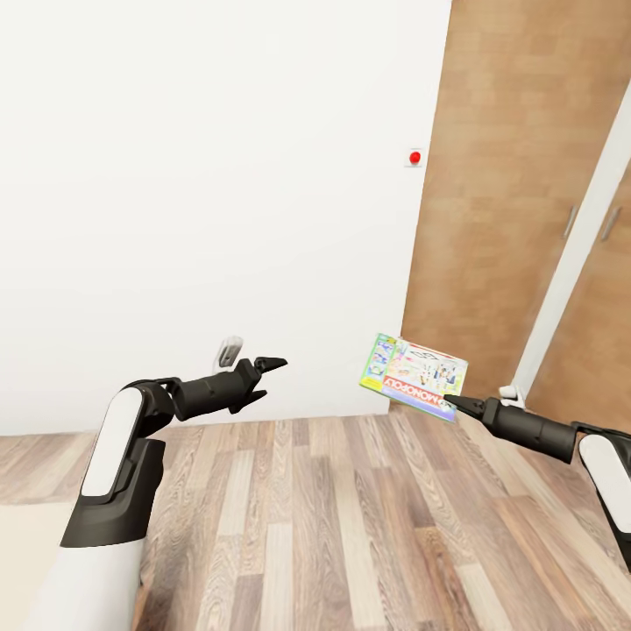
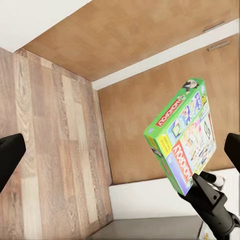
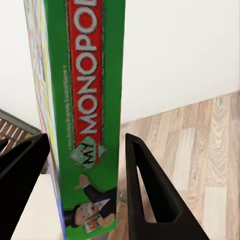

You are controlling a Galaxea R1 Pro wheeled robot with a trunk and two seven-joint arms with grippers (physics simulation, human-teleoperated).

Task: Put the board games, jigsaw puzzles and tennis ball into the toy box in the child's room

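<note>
Here the right claw [image 1: 452,400] grips the flat green-and-white Monopoly board game box w/ red banner [image 1: 414,376] by one edge, held in mid-air above the light wood-plank floor [image 1: 350,526]; in the head view the box tilts, printed face up toward the camera, lettering upside down; it sits in front of the white wall [image 1: 219,175] & just beside the light wooden wardrobe door [image 1: 517,175]. In the right wrist view the box's green side w/ red banner [image 3: 87,100] stands between the two black fingers [image 3: 150,195], which close on it. The left wrist view shows the same box [image 2: 182,142] from the side, pinched at its lower corner by the right arm's dark claw tip [image 2: 202,187], wardrobe doors behind it. The left claw [image 1: 267,375] hangs well apart from the box, over the floor near the wall; its fingers [image 1: 273,361] are spread a little w/ nothing between them; in its own view the black tips [image 2: 10,155] sit wide apart. A small red round button [image 1: 414,158] is on the wall near the door edge; a small grey-white fitting [image 1: 230,350] shows at the wrist of the left arm.
</note>
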